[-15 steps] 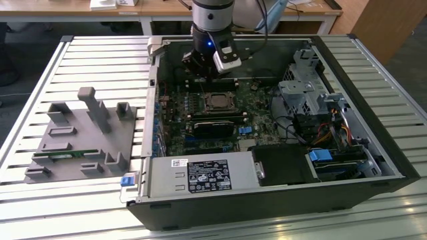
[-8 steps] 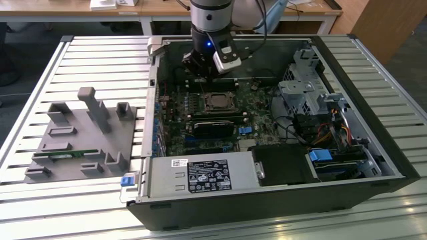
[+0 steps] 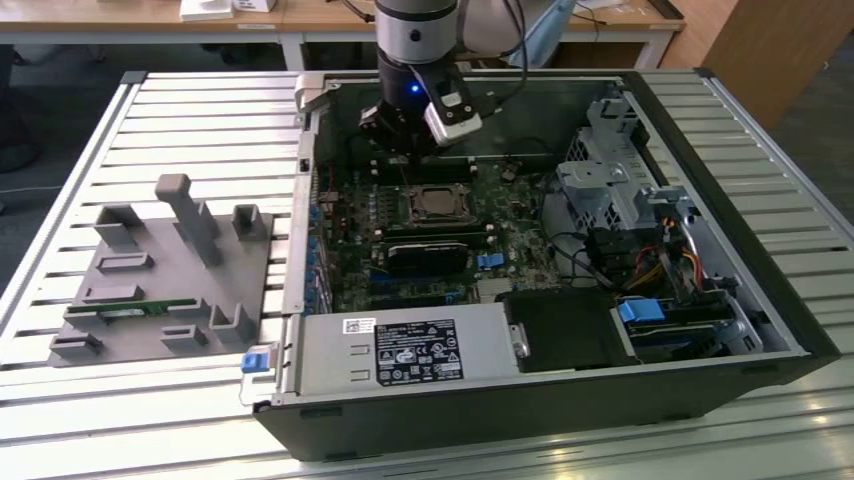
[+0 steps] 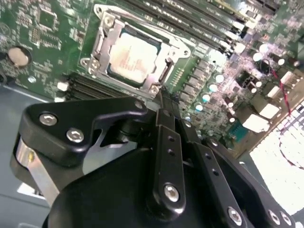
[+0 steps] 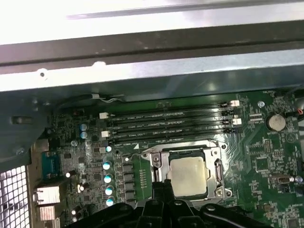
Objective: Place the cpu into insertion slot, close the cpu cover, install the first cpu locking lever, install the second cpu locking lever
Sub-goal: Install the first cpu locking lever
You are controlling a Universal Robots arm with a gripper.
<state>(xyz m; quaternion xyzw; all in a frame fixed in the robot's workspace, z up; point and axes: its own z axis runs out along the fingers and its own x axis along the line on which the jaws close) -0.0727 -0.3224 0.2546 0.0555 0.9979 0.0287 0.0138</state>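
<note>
We note the cpu (image 4: 130,54) seated with the cover (image 4: 105,47) down around it. The gripper (image 4: 164,97) hangs just above, fingers (image 4: 166,135) clenched on nothing.

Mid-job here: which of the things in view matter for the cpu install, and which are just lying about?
Job:
cpu
cover, down around it
end effector, close beside them

Lying about:
grey fixture, at the exterior view's left
power supply
drive cage
memory slots
</note>
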